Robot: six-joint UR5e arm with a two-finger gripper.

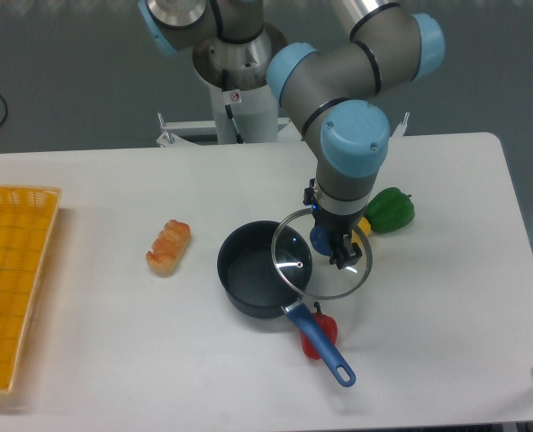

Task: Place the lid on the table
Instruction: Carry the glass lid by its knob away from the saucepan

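Round clear glass lid (313, 266), metal-rimmed

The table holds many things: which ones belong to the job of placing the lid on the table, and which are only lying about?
For the job: the lid, held at its knob by the gripper; the table.

Lying about: saucepan, green pepper, red item beside the saucepan's handle, bread-like item, yellow tray.

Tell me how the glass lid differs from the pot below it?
The lid is clear glass with a thin metal rim; the saucepan is dark and opaque. The lid is held up by the gripper, partly overlapping the saucepan's right edge, while the saucepan rests on the table. Both are round and similar in width.
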